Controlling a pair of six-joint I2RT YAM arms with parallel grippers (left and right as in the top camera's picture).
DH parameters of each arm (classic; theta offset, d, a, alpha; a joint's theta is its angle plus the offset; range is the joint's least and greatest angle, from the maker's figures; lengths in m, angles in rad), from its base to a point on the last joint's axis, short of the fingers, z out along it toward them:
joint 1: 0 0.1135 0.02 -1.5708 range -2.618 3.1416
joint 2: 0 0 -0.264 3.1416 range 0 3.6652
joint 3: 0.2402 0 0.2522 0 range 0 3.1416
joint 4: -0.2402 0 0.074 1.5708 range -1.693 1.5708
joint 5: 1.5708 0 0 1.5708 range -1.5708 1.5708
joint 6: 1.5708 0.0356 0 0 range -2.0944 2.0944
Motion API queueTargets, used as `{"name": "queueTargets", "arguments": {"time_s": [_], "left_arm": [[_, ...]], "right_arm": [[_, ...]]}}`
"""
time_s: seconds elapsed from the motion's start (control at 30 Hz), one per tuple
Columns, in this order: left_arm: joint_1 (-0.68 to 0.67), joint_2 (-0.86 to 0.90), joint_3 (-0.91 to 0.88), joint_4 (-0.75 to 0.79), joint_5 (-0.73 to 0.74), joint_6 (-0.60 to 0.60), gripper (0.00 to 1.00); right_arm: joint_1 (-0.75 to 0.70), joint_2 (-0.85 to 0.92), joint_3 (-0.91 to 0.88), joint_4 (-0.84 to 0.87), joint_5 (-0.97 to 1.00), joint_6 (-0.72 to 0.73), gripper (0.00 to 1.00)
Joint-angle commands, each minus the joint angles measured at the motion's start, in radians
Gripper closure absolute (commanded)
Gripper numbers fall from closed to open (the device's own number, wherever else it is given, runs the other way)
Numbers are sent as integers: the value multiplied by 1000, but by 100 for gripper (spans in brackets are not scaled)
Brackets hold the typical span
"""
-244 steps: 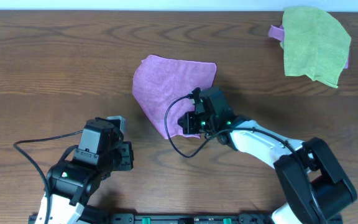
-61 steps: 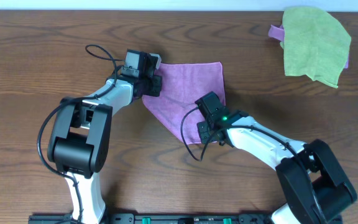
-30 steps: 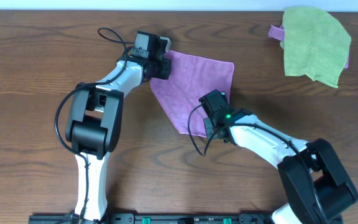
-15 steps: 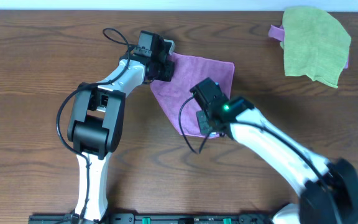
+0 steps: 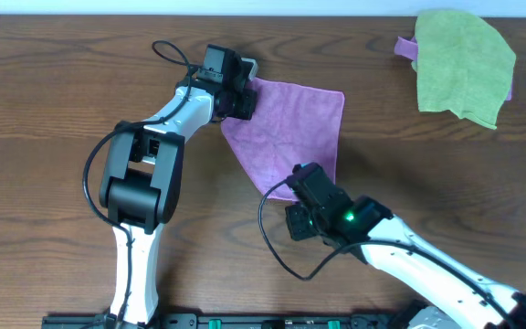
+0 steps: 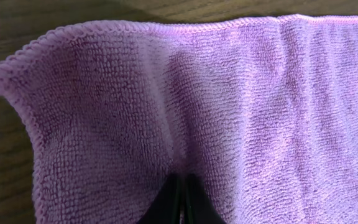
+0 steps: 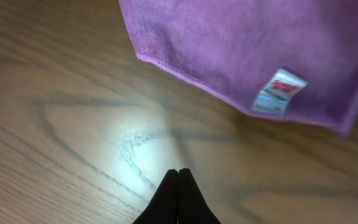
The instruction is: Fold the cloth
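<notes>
Right gripper has backed off the cloth, clenched empty over tabletop; my left gripper is shut empty, pressing down near its far corner, lime-green cloth well apart.

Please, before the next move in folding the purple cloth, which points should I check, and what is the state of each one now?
1. Left hand shut on a corner of the cloth: not ok; it is shut empty, pressing down near the corner.
2. Right hand gripping the cloth: not ok; it is shut over bare table, short of the hem.
3. Cloth lying in one layer: cannot tell; its outline is irregular.
4. Green cloth apart from the purple one: ok.
5. Fold made: not ok.
</notes>
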Motion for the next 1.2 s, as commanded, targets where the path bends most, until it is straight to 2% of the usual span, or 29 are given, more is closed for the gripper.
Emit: {"name": "queueTargets", "arguments": {"time_s": [0.0,0.33,0.67,1.17], "left_arm": [[-3,40,8,-12,-2,21,94],[-3,40,8,-12,-5,30,94],[-3,40,8,-11,-23,29,94],[-3,40,8,-11,-23,29,94]], "right_arm": [[6,31,-29,43,-70,29,99],[3,219,-32,253,-170,30,99],[2,246,-32,336,-163,37,99],[-11,306,-32,359,-135,37,99]]}}
